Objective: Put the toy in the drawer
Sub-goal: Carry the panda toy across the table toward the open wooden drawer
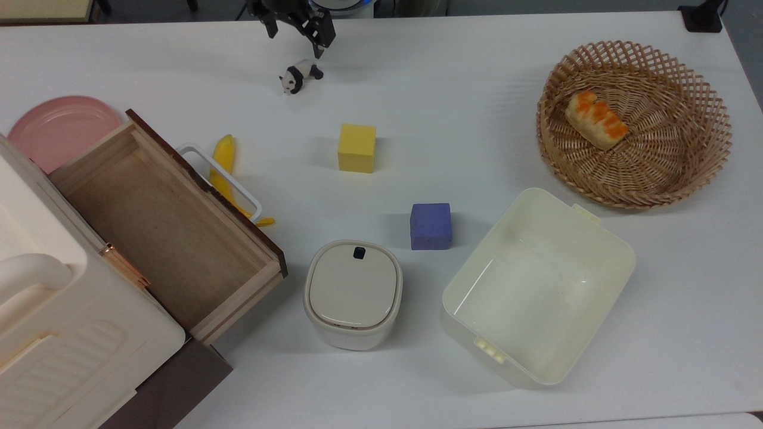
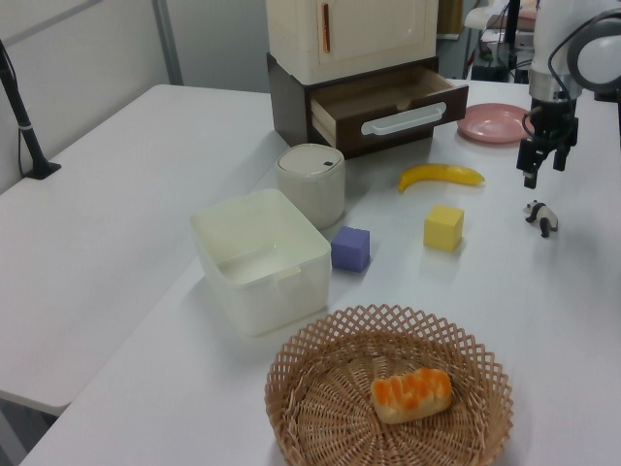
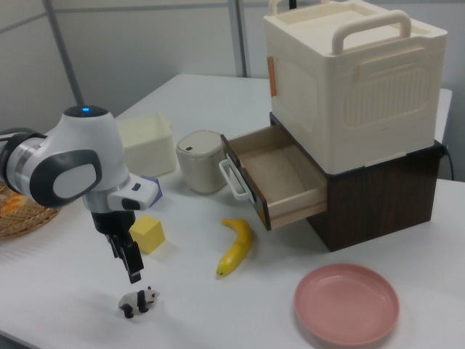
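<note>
Black-and-white, hard-looking toy [image 1: 300, 75] stands just below the empty, parted gripper [image 1: 296, 33]; likely light and small, best pinched across its body.
</note>
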